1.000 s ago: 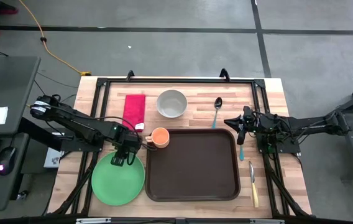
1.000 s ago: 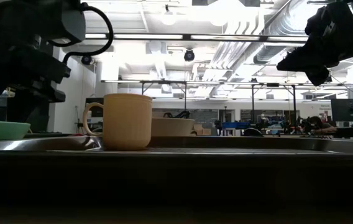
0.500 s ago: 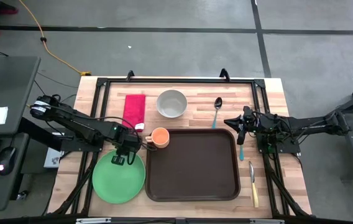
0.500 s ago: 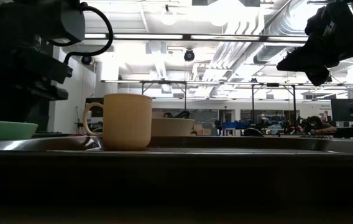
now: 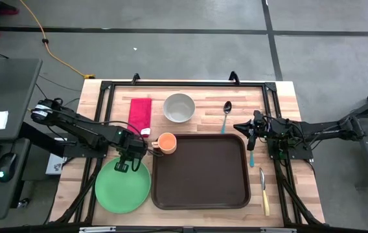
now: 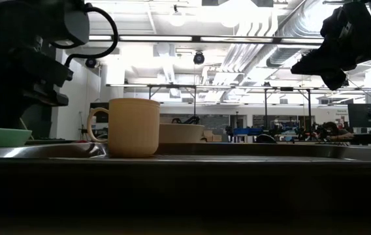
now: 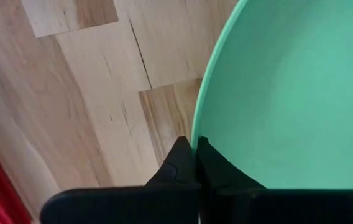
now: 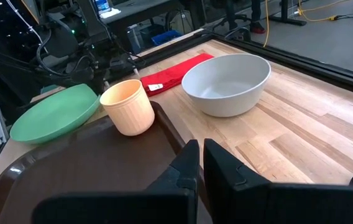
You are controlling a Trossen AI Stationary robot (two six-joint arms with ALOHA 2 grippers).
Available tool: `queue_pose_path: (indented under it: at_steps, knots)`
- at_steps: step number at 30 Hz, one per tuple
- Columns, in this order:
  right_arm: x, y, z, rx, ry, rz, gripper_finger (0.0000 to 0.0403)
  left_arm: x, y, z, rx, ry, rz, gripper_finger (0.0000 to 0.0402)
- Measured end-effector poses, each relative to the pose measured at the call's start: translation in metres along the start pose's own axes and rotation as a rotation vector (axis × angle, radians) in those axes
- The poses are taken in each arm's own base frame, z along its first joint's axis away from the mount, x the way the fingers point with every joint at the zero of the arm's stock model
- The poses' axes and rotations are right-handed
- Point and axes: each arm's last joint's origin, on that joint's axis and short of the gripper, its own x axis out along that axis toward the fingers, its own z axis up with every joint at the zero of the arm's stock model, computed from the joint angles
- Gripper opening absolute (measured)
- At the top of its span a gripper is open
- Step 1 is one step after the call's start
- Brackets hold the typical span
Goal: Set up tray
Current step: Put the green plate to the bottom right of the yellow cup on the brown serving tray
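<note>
The left gripper is pinched tight on the rim of the green plate, at the plate's 12 o'clock edge; the left wrist view shows its fingers closed with the thin rim between them. The tray lies at 3 o'clock from that grip, just beside the plate, its long axis running 9 to 3 across the table, and it is bare but for the orange mug. The left arm is the nearer one for carrying the plate over.

The orange mug stands at the tray's 11 o'clock corner, close to the likely path; a low sideways drag could clip it or catch the tray's raised rim.

Further off: a white bowl, a red napkin, a spoon, and a knife at the tray's 3 o'clock.

The right gripper waits, fingers shut and empty, above the tray's 1 o'clock corner.
</note>
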Motion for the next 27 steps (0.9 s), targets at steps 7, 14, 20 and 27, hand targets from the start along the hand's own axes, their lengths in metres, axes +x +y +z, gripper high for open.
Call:
queue_pose_path:
  at_steps: [7, 14, 20, 27]
  knots:
    - [0.000, 0.000, 0.000, 0.007, 0.000, 0.000, 0.0000, 0.000, -0.001, 0.000, -0.001, 0.004, -0.038, 0.0014]
    - [0.000, 0.000, 0.000, 0.008, 0.000, 0.000, 0.0000, 0.001, -0.002, -0.001, -0.004, 0.013, -0.074, 0.0014]
    - [0.000, 0.000, 0.000, 0.015, -0.005, -0.014, 0.0000, -0.002, -0.003, -0.004, -0.012, 0.016, -0.108, 0.0014]
    - [0.000, -0.001, -0.001, 0.009, 0.007, -0.032, 0.0000, -0.022, -0.005, -0.003, -0.019, -0.039, -0.108, 0.0014]
